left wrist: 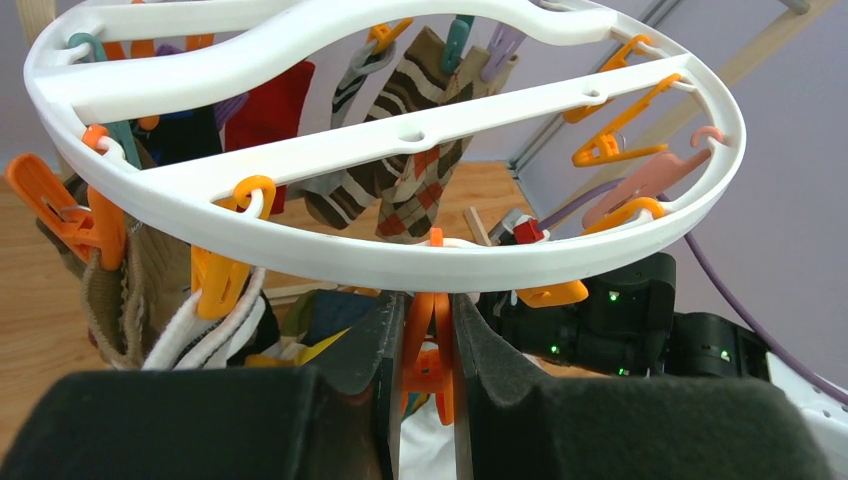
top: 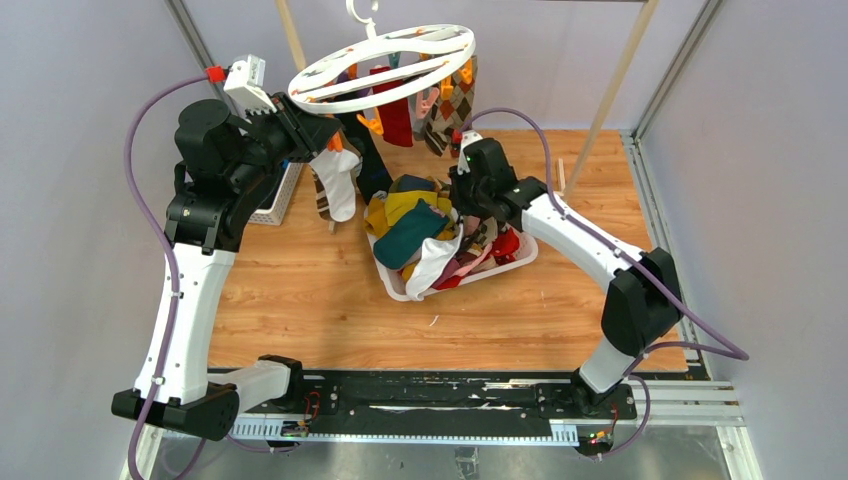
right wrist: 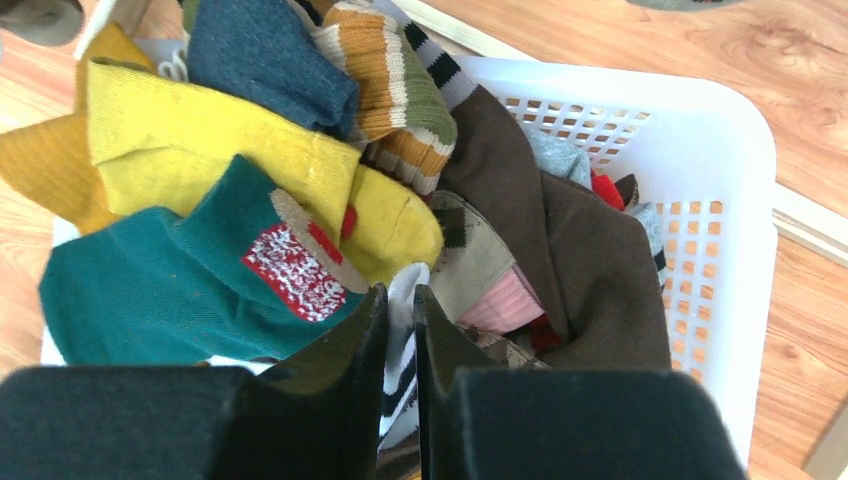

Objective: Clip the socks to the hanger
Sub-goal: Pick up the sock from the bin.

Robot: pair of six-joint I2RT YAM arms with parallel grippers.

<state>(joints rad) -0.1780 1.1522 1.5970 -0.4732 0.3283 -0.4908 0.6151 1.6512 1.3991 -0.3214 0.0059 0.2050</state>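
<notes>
The white round hanger point(top: 385, 62) hangs at the back, with a red sock point(top: 393, 112), argyle socks point(top: 455, 105) and a white sock point(top: 338, 185) clipped on. My left gripper point(top: 325, 137) is under its near rim point(left wrist: 420, 262), shut on a dangling orange clip point(left wrist: 432, 345). My right gripper point(top: 465, 200) is down in the sock pile, shut on a white sock with black stripes point(right wrist: 400, 345). Around it lie a teal sock point(right wrist: 150, 285), a yellow sock point(right wrist: 230, 150) and a brown sock point(right wrist: 585, 240).
The pile fills a white lattice basket point(top: 522, 256) mid-table; its rim also shows in the right wrist view point(right wrist: 700, 110). A second white lattice basket point(top: 283, 195) stands behind my left arm. A wooden stick point(top: 562, 175) lies at back right. Two wooden poles point(top: 615, 75) lean on the back wall.
</notes>
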